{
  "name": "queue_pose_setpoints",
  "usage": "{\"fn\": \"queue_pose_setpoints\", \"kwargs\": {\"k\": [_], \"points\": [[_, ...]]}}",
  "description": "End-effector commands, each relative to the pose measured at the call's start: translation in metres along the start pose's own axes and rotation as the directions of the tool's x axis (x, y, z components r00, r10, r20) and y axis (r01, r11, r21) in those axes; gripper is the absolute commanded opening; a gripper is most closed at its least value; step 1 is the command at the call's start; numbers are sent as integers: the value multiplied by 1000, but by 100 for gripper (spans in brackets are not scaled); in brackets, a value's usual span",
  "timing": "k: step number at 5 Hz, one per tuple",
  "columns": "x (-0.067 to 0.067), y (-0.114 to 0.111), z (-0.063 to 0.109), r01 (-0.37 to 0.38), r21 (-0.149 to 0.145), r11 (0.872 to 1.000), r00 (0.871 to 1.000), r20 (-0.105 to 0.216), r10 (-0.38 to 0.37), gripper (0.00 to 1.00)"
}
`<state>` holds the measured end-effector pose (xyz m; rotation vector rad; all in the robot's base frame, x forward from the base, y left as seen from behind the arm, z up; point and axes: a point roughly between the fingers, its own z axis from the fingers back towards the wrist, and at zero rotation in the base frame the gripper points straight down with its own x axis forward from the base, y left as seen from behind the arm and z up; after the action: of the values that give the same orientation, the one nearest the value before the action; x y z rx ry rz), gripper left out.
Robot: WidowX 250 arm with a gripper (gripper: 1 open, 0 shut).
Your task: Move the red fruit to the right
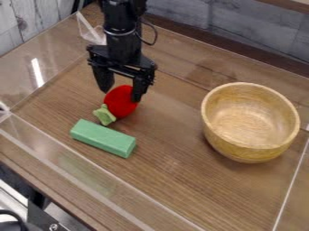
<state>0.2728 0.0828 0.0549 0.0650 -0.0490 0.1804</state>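
The red fruit, a small bright red toy strawberry with a green leafy cap at its lower left, lies on the wooden table left of centre. My black gripper hangs directly over it, open, with one finger on each side of the fruit's upper part. The fingers straddle the fruit but I see no squeeze on it. The fruit's top is partly hidden by the fingers.
A flat green rectangular block lies just in front of the fruit, close to its cap. A wooden bowl stands to the right. Clear plastic walls ring the table.
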Motion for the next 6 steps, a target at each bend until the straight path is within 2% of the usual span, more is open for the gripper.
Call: {"fn": "queue_pose_setpoints", "kwargs": {"k": [1, 6], "points": [[7, -1, 4, -3, 11, 1000, 999, 45, 2, 100], [13, 2, 8, 3, -1, 1000, 996, 90, -3, 100]]}}
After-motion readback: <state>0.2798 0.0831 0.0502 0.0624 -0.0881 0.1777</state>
